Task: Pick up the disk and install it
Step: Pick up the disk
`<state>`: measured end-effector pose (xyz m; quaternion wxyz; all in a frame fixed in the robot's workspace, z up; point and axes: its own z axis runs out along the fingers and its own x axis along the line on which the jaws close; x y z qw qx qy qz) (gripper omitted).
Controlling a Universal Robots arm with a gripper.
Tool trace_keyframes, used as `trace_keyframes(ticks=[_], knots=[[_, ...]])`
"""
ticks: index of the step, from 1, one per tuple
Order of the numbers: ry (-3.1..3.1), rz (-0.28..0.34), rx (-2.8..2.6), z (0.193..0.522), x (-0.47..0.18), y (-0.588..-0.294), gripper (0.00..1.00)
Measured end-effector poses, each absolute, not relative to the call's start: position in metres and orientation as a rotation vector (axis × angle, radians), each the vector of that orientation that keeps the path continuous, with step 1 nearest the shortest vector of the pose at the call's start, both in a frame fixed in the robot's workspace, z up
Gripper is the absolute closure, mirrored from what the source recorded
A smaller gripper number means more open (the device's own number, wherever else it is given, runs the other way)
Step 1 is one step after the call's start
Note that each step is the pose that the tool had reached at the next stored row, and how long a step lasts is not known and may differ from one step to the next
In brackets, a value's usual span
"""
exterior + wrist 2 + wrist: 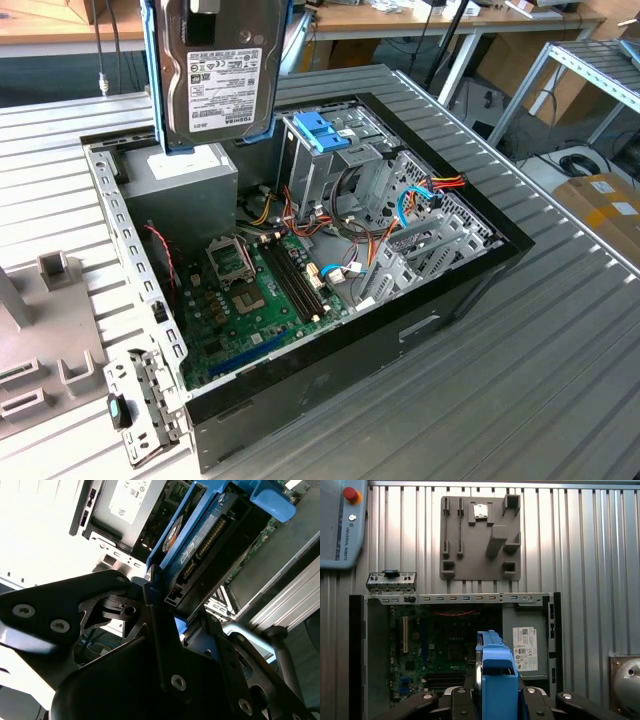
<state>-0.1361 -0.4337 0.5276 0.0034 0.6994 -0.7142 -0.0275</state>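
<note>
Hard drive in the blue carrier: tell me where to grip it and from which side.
Grip the hard drive at its upper end, across the flat faces, from above, as the gripper does: it hangs upright, and the blue rails on its long edges likely must stay free.

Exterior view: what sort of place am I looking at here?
Probably a robotics lab or workshop: an opened computer case lies on a ribbed metal table, wooden workbenches stand behind it, and a gripper holds the disk above the case.
</note>
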Motion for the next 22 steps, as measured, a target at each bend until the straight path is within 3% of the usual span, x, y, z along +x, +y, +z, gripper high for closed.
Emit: trace_keyframes(ticks=[22], knots=[[-2.239, -0.086, 2.193, 0.5262, -0.1361, -0.4401, 0.63]])
